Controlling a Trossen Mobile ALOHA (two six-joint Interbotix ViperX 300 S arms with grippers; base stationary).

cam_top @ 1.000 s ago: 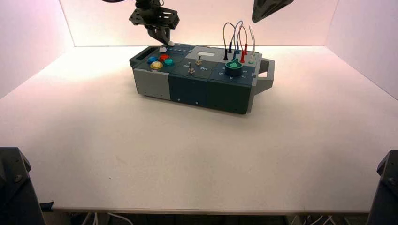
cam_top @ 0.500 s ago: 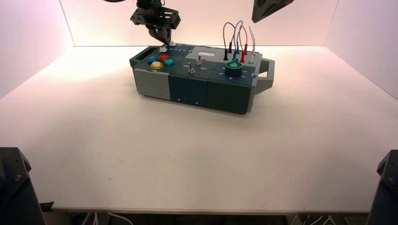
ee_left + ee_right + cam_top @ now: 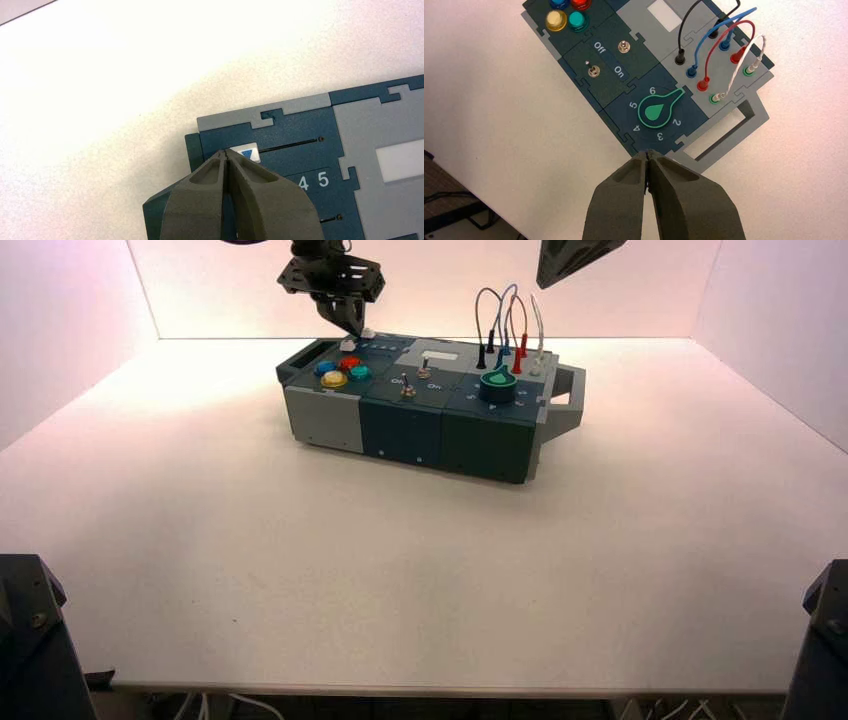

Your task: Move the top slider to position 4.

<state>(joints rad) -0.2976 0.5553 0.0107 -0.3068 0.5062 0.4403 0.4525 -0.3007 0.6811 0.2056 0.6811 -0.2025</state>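
Left gripper [image 3: 225,151] nudged rightward, by top slider [image 3: 255,152] — triangle [image 3: 246,154] only wrist-visible; right gripper [image 3: 648,152] near box [image 3: 616,107] — both clenched.

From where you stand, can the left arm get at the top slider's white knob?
Probably yes: the left pincer is already right at the white slider knob, and nothing else sits on its slot toward the far end.

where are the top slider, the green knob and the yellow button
top slider [image 3: 247,152]: left wrist view, on its white cap
green knob [image 3: 654,112]: right wrist view, on its middle
yellow button [image 3: 333,379]: high view, on its top
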